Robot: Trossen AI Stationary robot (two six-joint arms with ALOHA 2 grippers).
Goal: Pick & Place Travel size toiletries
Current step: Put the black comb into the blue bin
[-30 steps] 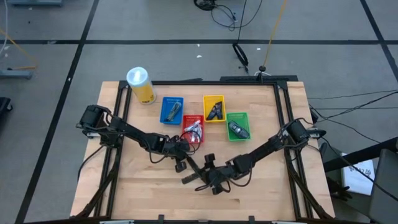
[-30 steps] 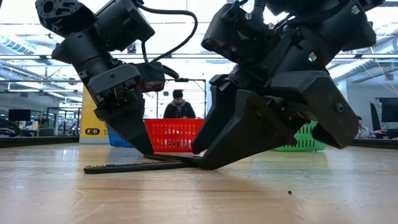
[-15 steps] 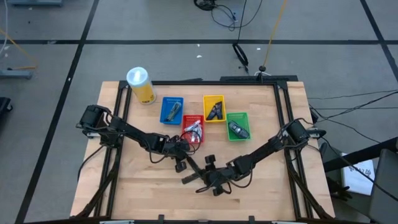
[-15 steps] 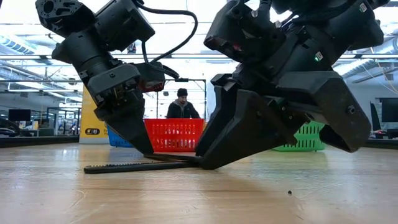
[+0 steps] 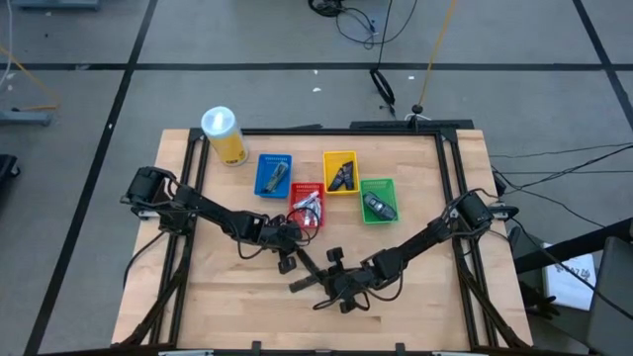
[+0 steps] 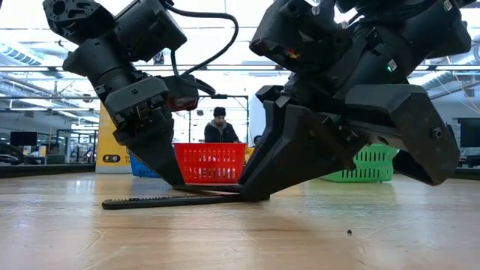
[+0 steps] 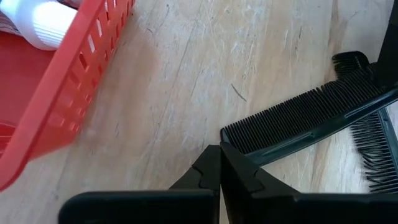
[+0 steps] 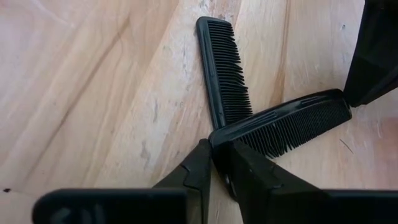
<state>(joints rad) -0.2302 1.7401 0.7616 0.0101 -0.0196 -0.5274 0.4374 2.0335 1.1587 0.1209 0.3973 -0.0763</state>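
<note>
Two black combs (image 5: 307,276) lie crossed on the table in front of the baskets. My right gripper (image 8: 215,148) is closing on them where they cross. My left gripper (image 7: 219,151) is shut, its tips at the far end of the comb (image 7: 305,115) that runs between the two grippers. The other comb (image 6: 161,201) lies flat on the wood. White tubes (image 5: 311,201) lie in the red basket (image 5: 299,190). Dark travel size toiletries lie in the blue (image 5: 273,174), yellow (image 5: 340,171) and green basket (image 5: 378,200). My left gripper's shut fingertips (image 6: 177,180) rest on the end (image 7: 231,133) of one comb, slanting down from the table's left. That end stays low over the table. My right gripper has the combs at their crossing (image 8: 216,133) between its two fingers, slanting down from the table's right. Which comb it has, I cannot tell; both stay down on the table.
A tall yellow canister with a white lid (image 5: 224,133) stands at the far left. The four baskets stand in a row behind the combs. Bare wood (image 5: 237,297) lies toward the near edge. A person (image 6: 219,124) sits in the room beyond the table.
My right gripper has tipped and shifted a little over the combs' crossing, its fingertips staying down at the table. The combs and my left gripper have kept still.
</note>
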